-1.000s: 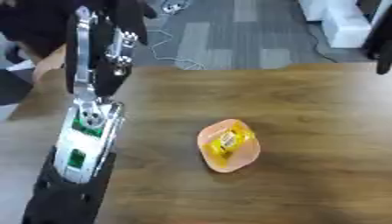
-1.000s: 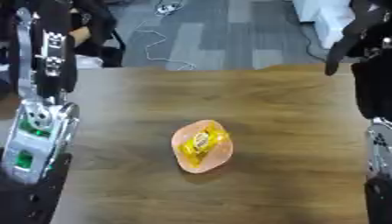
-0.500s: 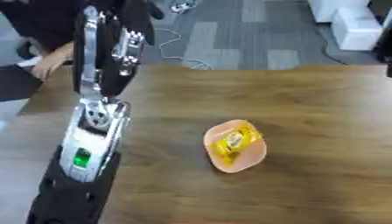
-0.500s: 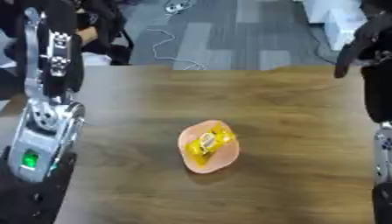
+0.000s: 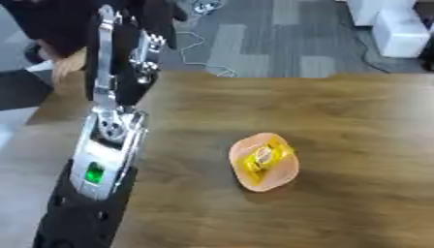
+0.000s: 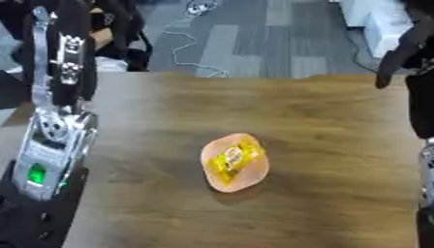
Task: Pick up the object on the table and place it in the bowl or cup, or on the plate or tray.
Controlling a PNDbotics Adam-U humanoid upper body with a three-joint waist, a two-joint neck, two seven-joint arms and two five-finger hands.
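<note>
Packet (image 5: 264, 158), yellow and crinkly, lies inside shallow orange dish (image 5: 281, 175) mid-table (image 5: 356, 121). Probably light, soft, slippery film; best pinched across short sides. Left hand (image 5: 127, 72) raised well left of dish, fingers pointing up, empty. Right hand (image 6: 398, 53) far right of dish, fingers drooping, holding nothing.

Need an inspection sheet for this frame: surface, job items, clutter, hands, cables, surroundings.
Surface: brown wooden table, bare apart from the job items.
Job's things: orange dish near the table's middle; yellow packet lies in it.
Clutter: nothing seen.
Hands: left hand raised over the table's left edge, fingers blurred; right hand raised at the upper right, fingers unclear.
Cables: white cable on the floor beyond the table.
Surroundings: grey carpet tiles; white boxes at the far right.
</note>
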